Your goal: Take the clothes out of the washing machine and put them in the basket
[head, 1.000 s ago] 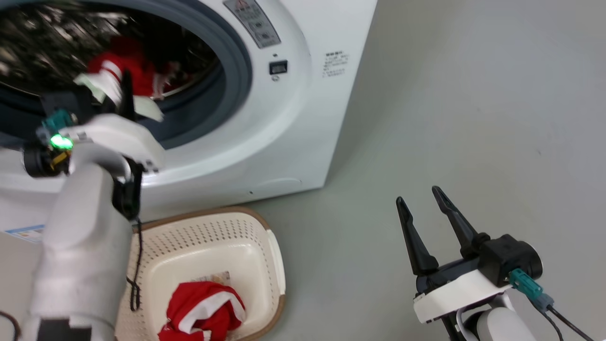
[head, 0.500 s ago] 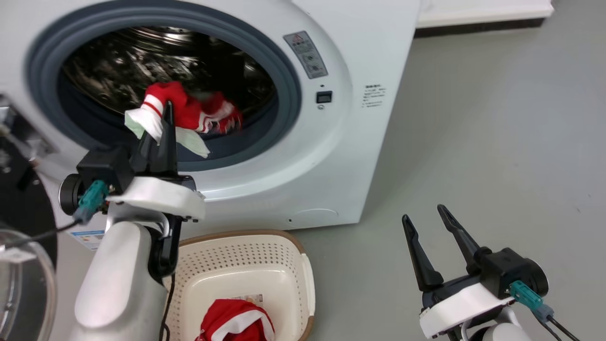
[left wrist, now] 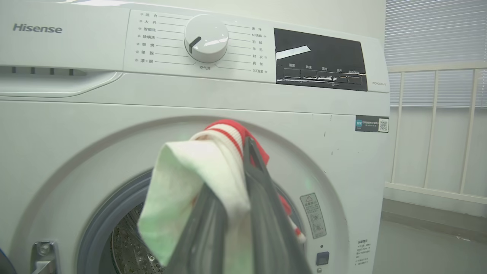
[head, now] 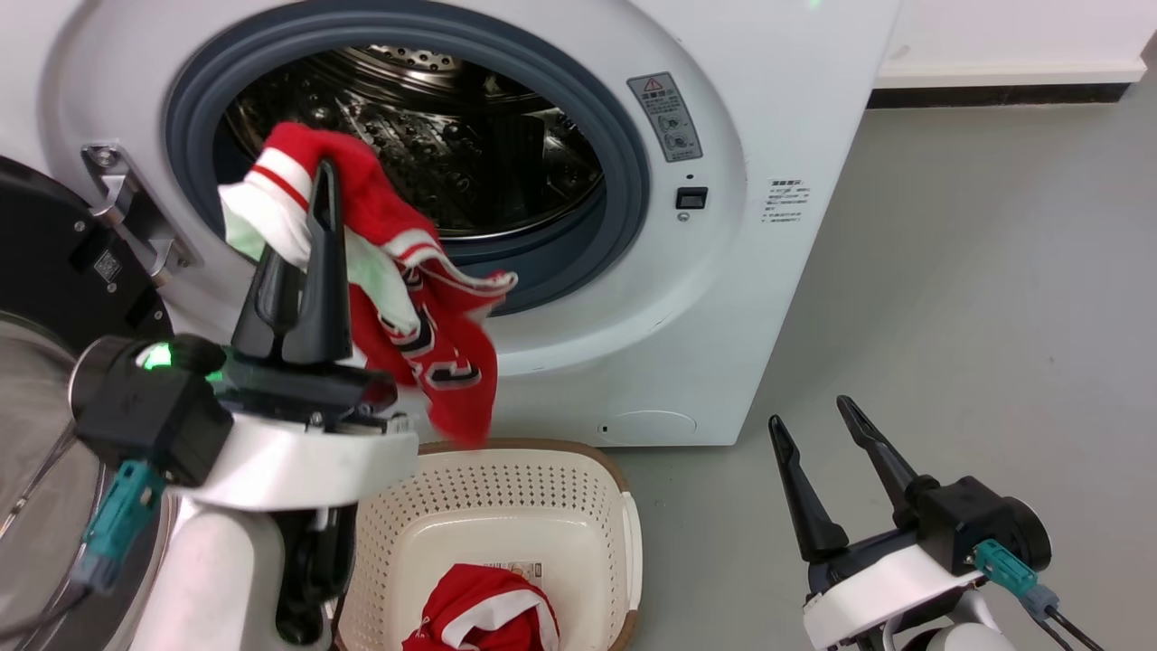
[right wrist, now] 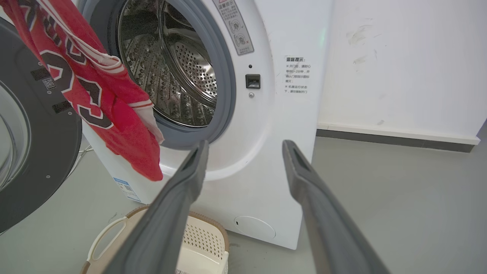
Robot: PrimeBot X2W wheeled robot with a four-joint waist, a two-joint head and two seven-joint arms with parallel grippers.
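**Head view.** The washing machine (head: 795, 108) stands with its black-rimmed door (head: 54, 271) swung open on the robot's left. The left pincer (head: 316, 212) is raised in front of the grey rubber ring (head: 624, 181). Its fingers are pressed together on the white-trimmed edge of a red jersey (head: 434, 353). The jersey hangs outside the steel drum (head: 470, 154). Its lower hem is above the rim of the basket (head: 506, 488) nearest the machine. The basket stands on the grey floor (head: 949, 316) at the machine's base, and a second red garment (head: 488, 615) lies in its bottom. The right pincer (head: 809, 411) is low over the floor, well apart from basket and machine, with its fingers spread and holding nothing.

**Left wrist view.** This view adds the machine's upper fascia: the brand lettering (left wrist: 37, 28), the program dial (left wrist: 206, 38) and the dark display panel (left wrist: 319, 61). A pale lining and a red-and-white striped cuff fold over the fingertips. The hanging body of the jersey is hidden behind the fingers.

**Right wrist view.** This view adds the following:
- the black numerals outlined in white on the jersey
- a gap between the hem and the basket
- one white handle (right wrist: 110, 236) of the basket
- the white wall (right wrist: 399, 57) beside the machine

The jersey hangs to the upper left of the spread fingers, apart from them, between the open door and the drum opening.
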